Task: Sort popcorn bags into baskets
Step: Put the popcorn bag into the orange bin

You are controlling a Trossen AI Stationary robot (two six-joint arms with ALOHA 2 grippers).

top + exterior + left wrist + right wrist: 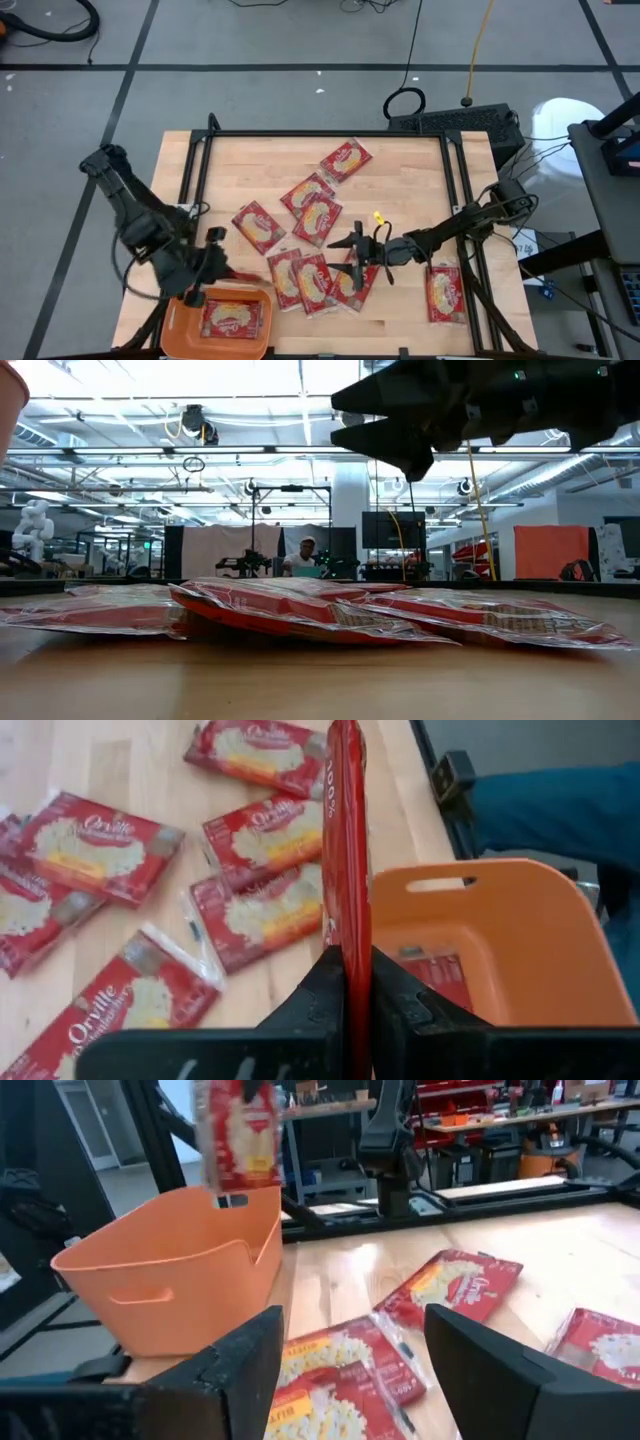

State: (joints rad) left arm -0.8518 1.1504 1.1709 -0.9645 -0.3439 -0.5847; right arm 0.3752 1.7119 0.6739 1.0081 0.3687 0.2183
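With one basket (170, 325) | left hand (357, 982) grips bag (345, 840) | right hand (357, 250) open | ten bags

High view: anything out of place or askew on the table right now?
One popcorn bag lies alone at the right side, under the right arm, apart from the loose overlapping pile mid-table. Otherwise nothing looks spilled or damaged. The left gripper holds a bag on edge beside the orange basket; the right gripper is open over the pile.

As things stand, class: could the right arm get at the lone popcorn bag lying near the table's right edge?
Probably yes. The right pincer is open and empty, and that popcorn bag lies flat beside the arm with nothing on it.
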